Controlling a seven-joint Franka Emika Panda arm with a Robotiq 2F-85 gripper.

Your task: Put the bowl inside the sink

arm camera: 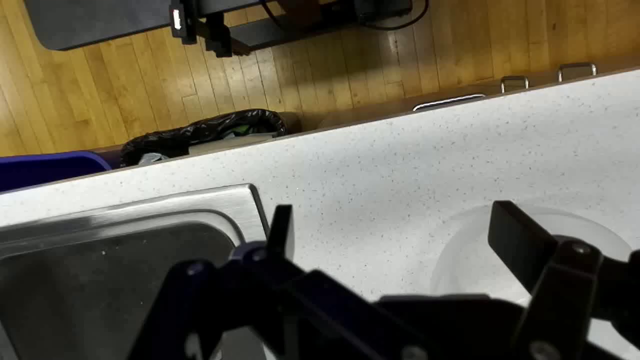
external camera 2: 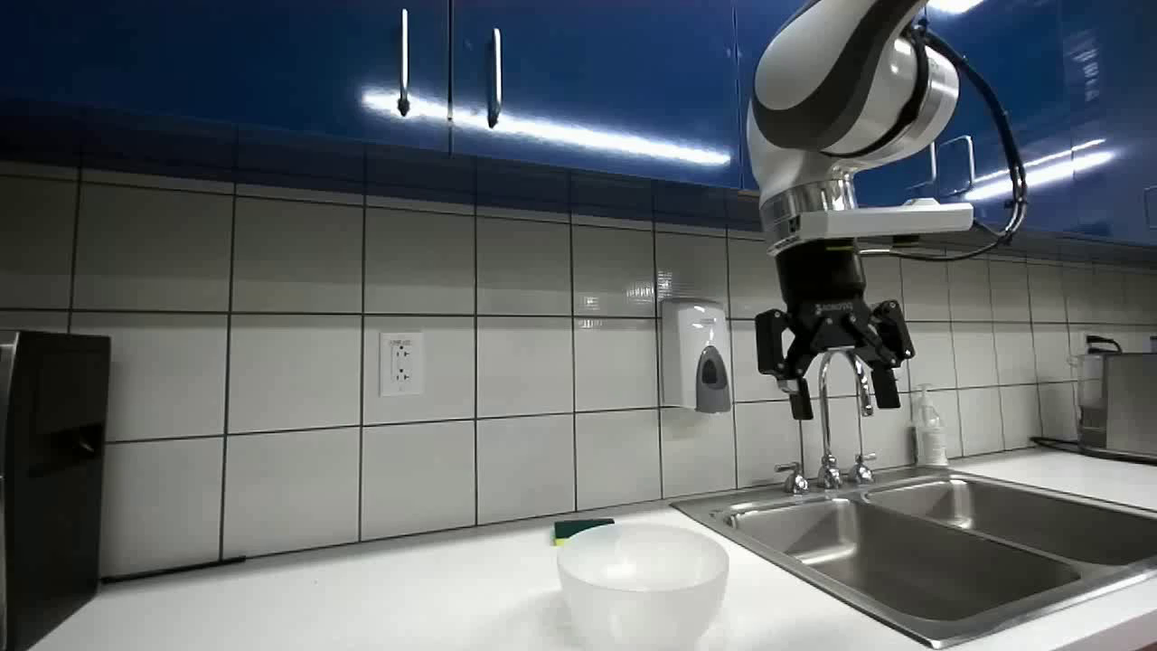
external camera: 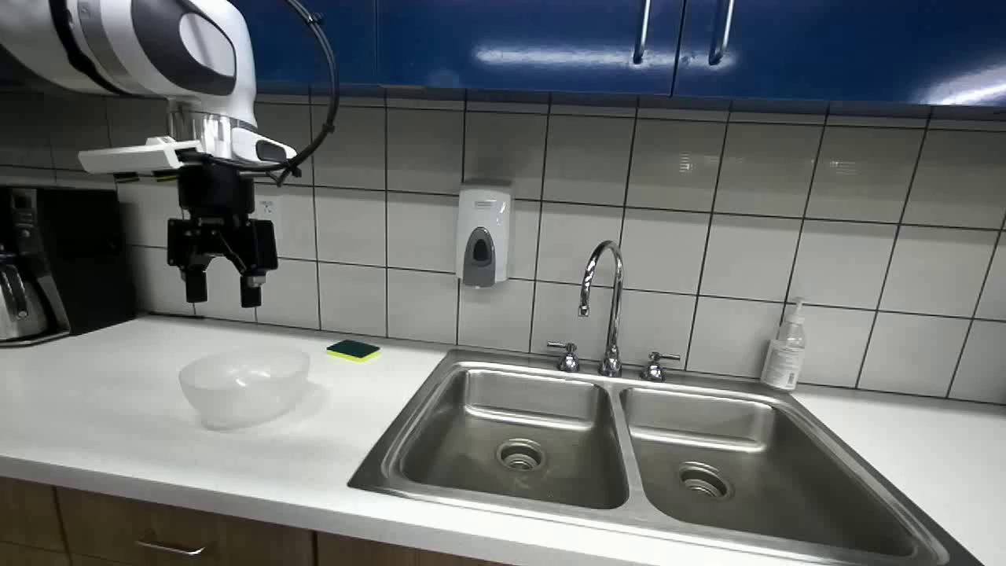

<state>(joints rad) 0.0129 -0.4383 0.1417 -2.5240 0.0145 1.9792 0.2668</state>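
Observation:
The bowl, wide and translucent whitish, stands upright on the counter beside the sink. It shows in both exterior views (external camera: 244,393) (external camera 2: 644,588) and at the right of the wrist view (arm camera: 462,255), partly hidden behind a finger. The stainless double-basin sink (external camera: 405,420) with its chrome faucet also shows in the other views (external camera 2: 804,571) (arm camera: 215,202). My gripper (external camera: 224,297) is open and empty, high above the counter and apart from the bowl. It points down in an exterior view (external camera 2: 844,405). In the wrist view its fingers (arm camera: 390,215) span the counter between sink edge and bowl.
A green and yellow sponge (external camera: 354,350) lies behind the bowl near the wall. A coffee maker (external camera: 67,259) stands at the counter's end. A soap dispenser (external camera: 483,236) hangs on the tiles. The faucet (external camera: 613,306) rises behind the sink, near a pump bottle (external camera: 786,350).

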